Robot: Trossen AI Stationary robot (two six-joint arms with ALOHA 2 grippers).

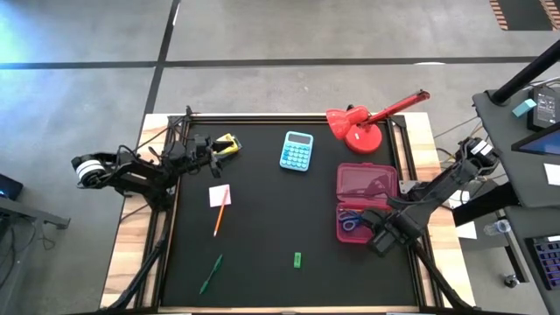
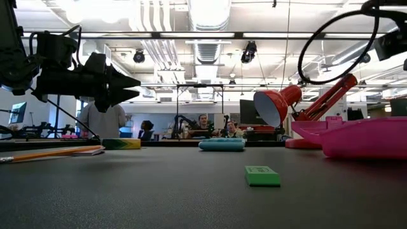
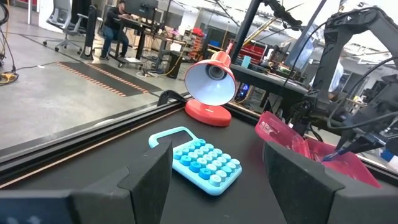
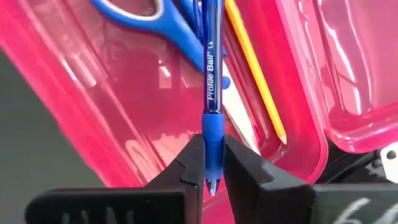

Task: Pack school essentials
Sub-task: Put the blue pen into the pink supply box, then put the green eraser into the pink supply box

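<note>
My right gripper (image 4: 212, 146) is shut on the blue pen (image 4: 211, 74) at the near right corner of the open pink case (image 1: 365, 203). Inside the case lie the blue-handled scissors (image 4: 158, 18) and one orange pencil (image 4: 258, 74). My left gripper (image 3: 214, 158) is open and raised off the table near its far left corner, just left of the small yellow-green box (image 1: 228, 144). The pink note (image 1: 220, 194), the other orange pencil (image 1: 220, 219), the green pen (image 1: 211, 273) and the green eraser (image 1: 297, 259) lie flat on the black mat. My right gripper pinches the blue pen by its rubber grip (image 4: 212, 124), close to the writing tip, between the two fingers. The tip points back between the fingers. The barrel runs straight out from the gripper over the case's tray, above the scissors. Whether its far end rests on anything I cannot tell.
The light-blue calculator (image 1: 297, 150) lies at the middle far side of the mat, the red desk lamp (image 1: 363, 127) right of it, behind the case's open lid (image 1: 367, 179). A raised frame edges the mat. People sit in the room beyond.
</note>
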